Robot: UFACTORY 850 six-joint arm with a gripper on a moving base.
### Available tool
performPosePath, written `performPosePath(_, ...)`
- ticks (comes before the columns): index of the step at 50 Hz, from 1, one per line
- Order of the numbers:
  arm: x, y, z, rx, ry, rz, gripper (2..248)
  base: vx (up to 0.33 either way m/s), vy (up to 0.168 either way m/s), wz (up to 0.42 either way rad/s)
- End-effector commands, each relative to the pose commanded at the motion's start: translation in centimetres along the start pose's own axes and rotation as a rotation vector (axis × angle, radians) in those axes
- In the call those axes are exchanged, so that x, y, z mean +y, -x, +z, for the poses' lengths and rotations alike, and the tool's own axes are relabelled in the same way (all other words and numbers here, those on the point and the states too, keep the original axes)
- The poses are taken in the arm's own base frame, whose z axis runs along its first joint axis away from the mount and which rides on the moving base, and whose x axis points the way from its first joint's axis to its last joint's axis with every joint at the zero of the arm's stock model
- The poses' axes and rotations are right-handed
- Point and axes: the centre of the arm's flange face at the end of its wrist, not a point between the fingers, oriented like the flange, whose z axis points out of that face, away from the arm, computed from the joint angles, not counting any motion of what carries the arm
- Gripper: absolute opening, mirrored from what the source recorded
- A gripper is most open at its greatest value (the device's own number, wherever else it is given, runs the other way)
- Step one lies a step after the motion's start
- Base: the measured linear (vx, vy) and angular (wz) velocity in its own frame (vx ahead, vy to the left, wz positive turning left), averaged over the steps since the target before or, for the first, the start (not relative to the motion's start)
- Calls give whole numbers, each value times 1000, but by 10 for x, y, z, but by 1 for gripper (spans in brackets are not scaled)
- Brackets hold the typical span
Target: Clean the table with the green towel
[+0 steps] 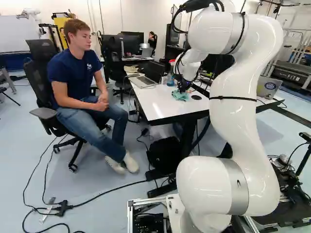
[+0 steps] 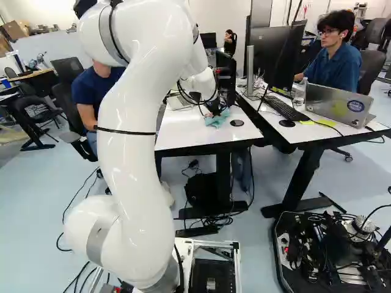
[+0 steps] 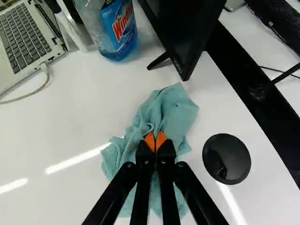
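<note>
At the left edge of the desk (image 1: pixel 158 108) sits one open laptop (image 1: pixel 144 81), its single pale cable (image 3: pixel 40 89) trailing onto the white top; it is probably there to suit whoever works from that side. Between it and the middle, towards the far end, stands one upright cleaner bottle (image 3: pixel 117 33) with blue liquid low in it, presumably kept close so the surface can be wetted for wiping.

Next comes the one green towel (image 3: pixel 176 110), crumpled on the desk between the left and right edges. The one gripper (image 3: pixel 155 140) points down on it, its two orange-padded fingers drawn together with a fold of cloth nipped between them. The hold is near the towel's middle, which leaves cloth spread on either side; that seems meant to give a wide wiping patch. Wiping looks like the step in hand, and lifting too high would leave only a bunched strip touching.

Beyond the towel, by the right edge, one monitor (image 3: pixel 185 28) stands on its foot; a long stroke that way could knock it. One round black grommet (image 3: pixel 227 159) lies just beside the towel, near the right edge, likely covering a cable hole.
</note>
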Motion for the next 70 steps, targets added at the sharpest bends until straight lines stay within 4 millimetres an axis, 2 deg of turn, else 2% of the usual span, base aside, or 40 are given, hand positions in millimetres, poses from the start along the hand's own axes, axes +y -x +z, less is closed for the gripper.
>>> performPosePath(27, -1, -4, 4, 5, -1, -1, 25, 0, 0, 0)
performPosePath(70, 33, 44, -41, -46, 32, 43, 25, 0, 0, 0)
